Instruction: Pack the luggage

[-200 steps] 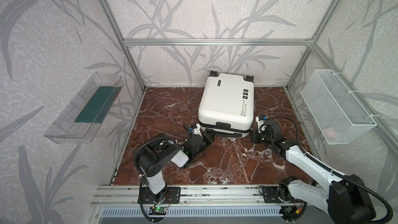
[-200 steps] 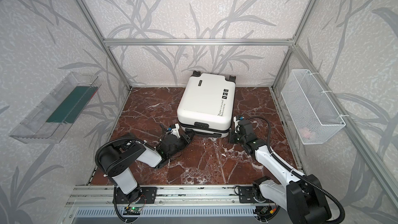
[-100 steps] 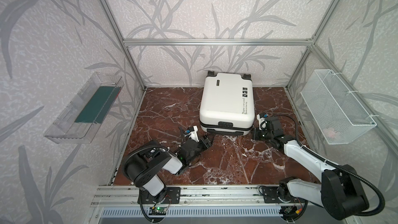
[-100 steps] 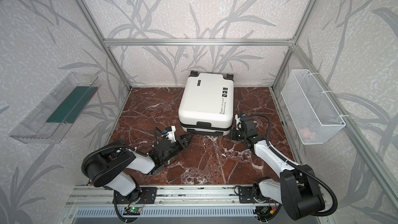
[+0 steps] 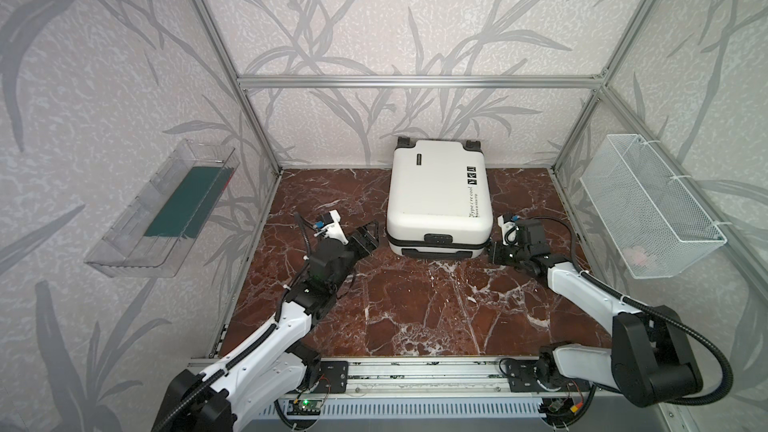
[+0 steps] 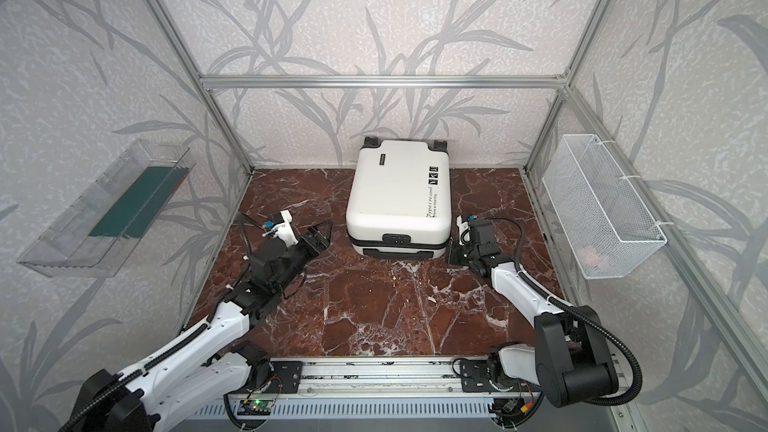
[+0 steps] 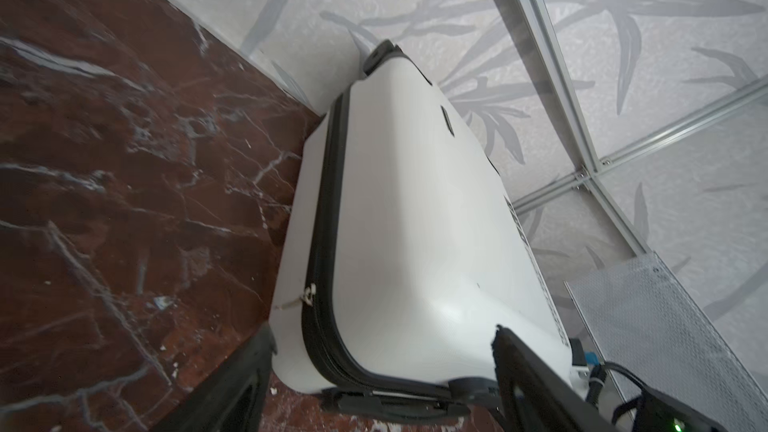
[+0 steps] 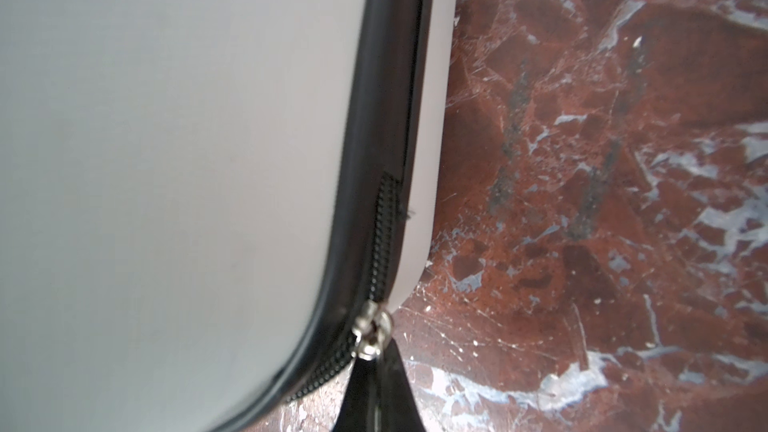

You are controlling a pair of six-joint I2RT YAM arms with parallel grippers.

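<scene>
The luggage (image 5: 440, 197) (image 6: 399, 197) is a white hard-shell suitcase lying flat and closed against the back wall in both top views. My left gripper (image 5: 371, 236) (image 6: 322, 234) hangs open just off its front left corner, touching nothing. In the left wrist view that corner of the luggage (image 7: 415, 222) shows between the spread fingers (image 7: 249, 376) of the left gripper (image 7: 382, 334), and a zipper pull (image 7: 309, 295) sits on the black seam. My right gripper (image 5: 492, 249) (image 6: 453, 253) (image 8: 376, 353) is shut on the zipper pull at the front right corner, under the metal slider (image 8: 372, 332).
A clear plastic tray (image 5: 166, 209) holding a green flat item hangs on the left wall. A white wire mesh basket (image 5: 648, 209) hangs on the right wall with a small pink thing (image 5: 640, 257) inside. Red marble floor (image 5: 415, 305) lies in front of the luggage.
My left gripper has opened and drawn back from the luggage's front left corner. The luggage has turned straighter. My right gripper stayed shut at the right corner.
</scene>
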